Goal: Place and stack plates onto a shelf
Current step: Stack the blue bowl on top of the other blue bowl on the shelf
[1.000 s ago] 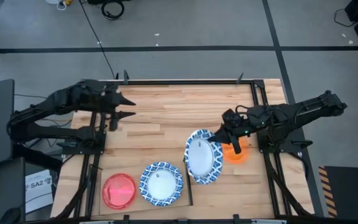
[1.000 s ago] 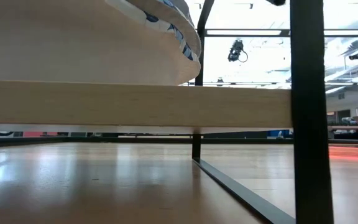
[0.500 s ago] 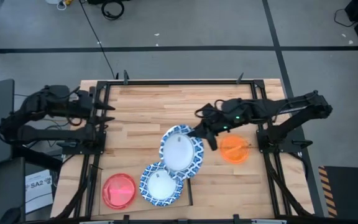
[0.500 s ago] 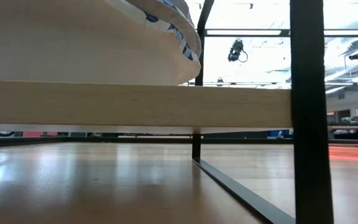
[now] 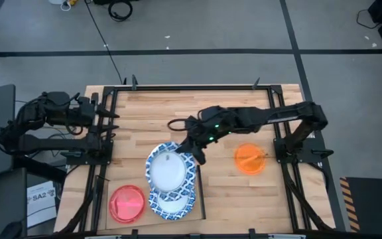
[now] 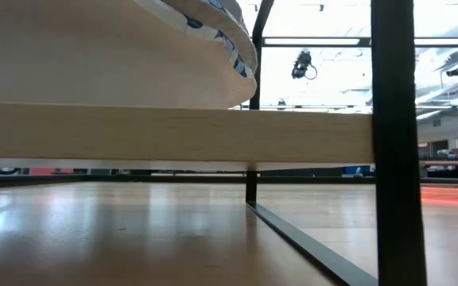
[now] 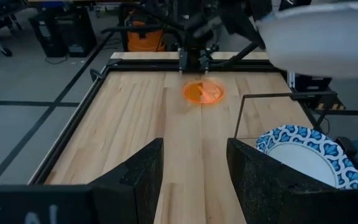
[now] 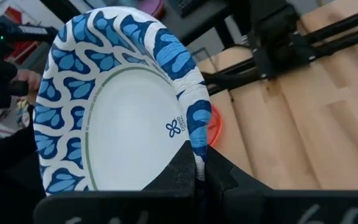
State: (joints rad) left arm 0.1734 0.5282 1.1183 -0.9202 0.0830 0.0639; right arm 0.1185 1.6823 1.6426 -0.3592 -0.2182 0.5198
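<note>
My right gripper [image 5: 195, 150] is shut on a blue-and-white plate [image 5: 170, 170] and holds it in the air, partly over a second blue-and-white plate [image 5: 174, 204]. That second plate lies on the shelf [image 6: 173, 135] at the table's near edge. A red plate [image 5: 127, 204] lies to its left. An orange plate [image 5: 250, 159] lies flat on the tabletop at the right. My left gripper [image 7: 194, 180] stands open and holds nothing, drawn back at the table's left edge. My right gripper pinches the plate's patterned rim [image 8: 197, 146] between its two fingers, on the side toward the table's right and far edges. The fingers come slanting down from that side. The plate is lifted clear and close to level, reaching out beyond the fingertips over the plate below.
Black frame bars [image 5: 272, 113] run along the table's left, far and right sides. A black upright post [image 6: 393, 143] and a bar [image 7: 278, 96] frame the shelf. Bare butcher-block tabletop [image 5: 158, 123] lies between the two arms.
My right gripper has carried the plate from beside the orange plate toward the table's left edge, and it now hangs over the plate on the shelf. The plate has turned from tilted to nearly level. My left gripper has pulled back toward the left edge.
</note>
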